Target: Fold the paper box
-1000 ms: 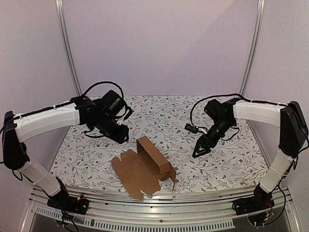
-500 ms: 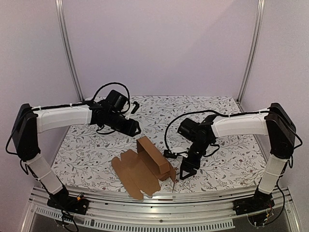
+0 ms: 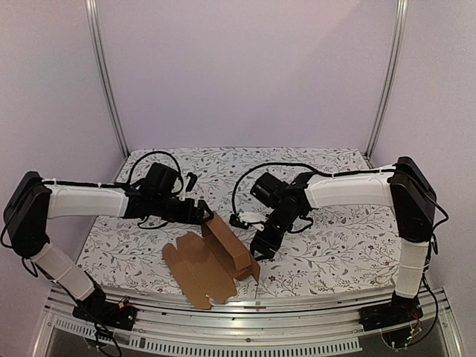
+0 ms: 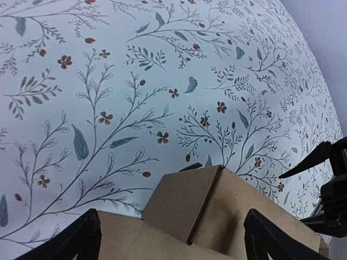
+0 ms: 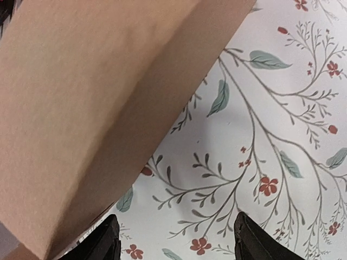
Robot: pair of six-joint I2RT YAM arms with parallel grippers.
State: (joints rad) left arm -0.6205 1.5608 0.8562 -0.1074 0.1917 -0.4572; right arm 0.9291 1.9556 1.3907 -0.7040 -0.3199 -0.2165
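- We see two matching arms, the left arm (image 3: 82, 201) and the right arm (image 3: 357, 187) — long white shells over the links, black housings at every joint.
- Thin black cables (image 3: 156, 155) loop loosely off each wrist, and one runs along the top of the left arm's white link.
- A boxy black camera (image 3: 162, 178) is mounted on each wrist.
- The jaws are matt black — two plain fingers (image 4: 81, 238) that taper to wedge tips.
- Each arm ends in a small black base (image 3: 111, 312).
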